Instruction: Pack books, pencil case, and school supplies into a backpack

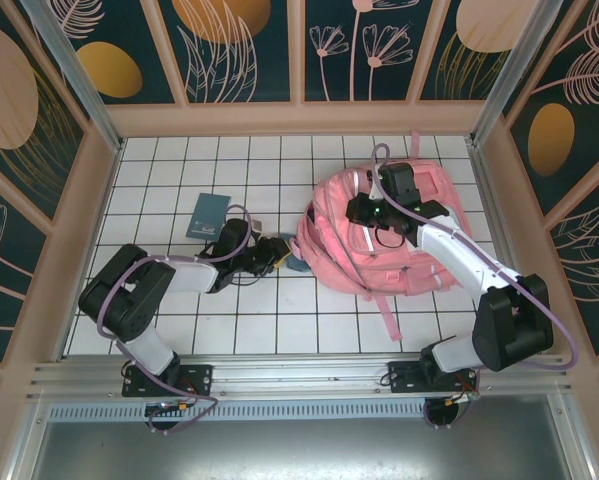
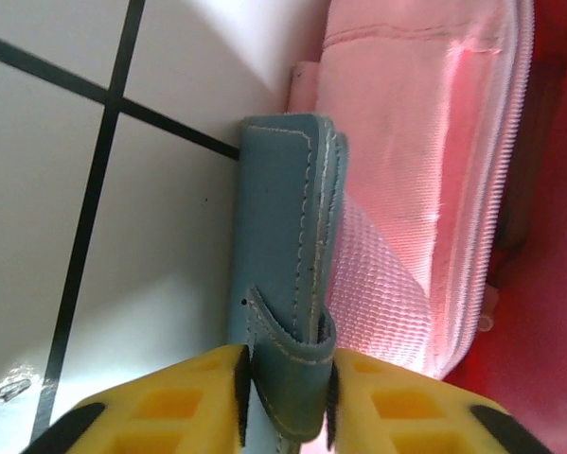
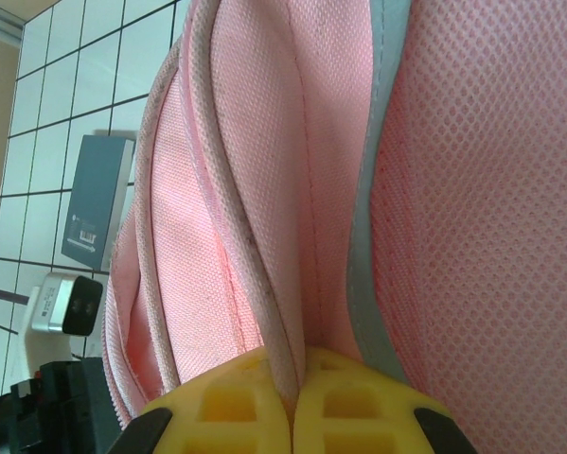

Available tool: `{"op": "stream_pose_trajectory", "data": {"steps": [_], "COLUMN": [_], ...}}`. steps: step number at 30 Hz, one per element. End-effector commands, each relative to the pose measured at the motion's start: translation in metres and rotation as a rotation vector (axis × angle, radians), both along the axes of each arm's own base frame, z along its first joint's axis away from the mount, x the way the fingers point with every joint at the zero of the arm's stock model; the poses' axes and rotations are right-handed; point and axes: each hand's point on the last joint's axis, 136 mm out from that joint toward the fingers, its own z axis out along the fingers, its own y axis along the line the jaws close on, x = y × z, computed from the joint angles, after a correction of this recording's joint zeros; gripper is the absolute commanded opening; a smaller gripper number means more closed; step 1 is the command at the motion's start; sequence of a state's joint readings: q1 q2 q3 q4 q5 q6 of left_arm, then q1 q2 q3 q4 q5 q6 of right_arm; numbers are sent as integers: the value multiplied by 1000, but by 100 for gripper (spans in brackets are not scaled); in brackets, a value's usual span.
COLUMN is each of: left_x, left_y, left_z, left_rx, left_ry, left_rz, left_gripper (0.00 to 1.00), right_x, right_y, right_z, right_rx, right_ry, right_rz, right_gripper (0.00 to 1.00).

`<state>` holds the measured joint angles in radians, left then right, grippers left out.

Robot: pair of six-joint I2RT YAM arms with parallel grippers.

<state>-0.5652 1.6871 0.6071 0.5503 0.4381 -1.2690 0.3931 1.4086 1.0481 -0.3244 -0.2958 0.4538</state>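
Right wrist: dark book (image 3: 96, 199) near backpack (image 3: 264, 142), its pale print illegible.

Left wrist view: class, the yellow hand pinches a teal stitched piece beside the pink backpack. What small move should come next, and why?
Probably lift the teal piece slightly and carry it toward the backpack opening. The left hand grips it at the backpack's edge, and the right hand pinches the backpack's rim, apparently holding it open.
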Motion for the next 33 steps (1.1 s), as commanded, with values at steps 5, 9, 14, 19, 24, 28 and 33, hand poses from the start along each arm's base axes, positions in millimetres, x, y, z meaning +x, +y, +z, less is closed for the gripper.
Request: {"op": "stream_pose_trajectory", "data": {"steps": [5, 9, 14, 19, 24, 28, 33], "left_x": [3, 4, 3, -3, -9, -8, -3], "left_y": [-15, -18, -10, 8, 32, 58, 88], "left_z": [-7, -12, -15, -11, -9, 3, 37], "left_rx": [-23, -18, 45, 157, 279, 375, 498], "left_ry": [-2, 4, -3, -9, -37, -73, -158], "left_rz": [-48, -57, -51, -38, -23, 12, 84], "left_gripper": [27, 27, 4, 0, 0, 0, 0], "right_x": [1, 1, 1, 4, 7, 10, 12], "right_y": [17, 17, 12, 3, -10, -24, -35], "right_z": [15, 16, 18, 26, 37, 56, 73], "right_rx": [54, 52, 34, 20, 22, 32, 28], "right_ry": [-19, -21, -32, -53, -76, -109, -135], "right_rz": [47, 45, 33, 13, -11, -31, -41], "right_gripper": [0, 0, 0, 0, 0, 0, 0]}}
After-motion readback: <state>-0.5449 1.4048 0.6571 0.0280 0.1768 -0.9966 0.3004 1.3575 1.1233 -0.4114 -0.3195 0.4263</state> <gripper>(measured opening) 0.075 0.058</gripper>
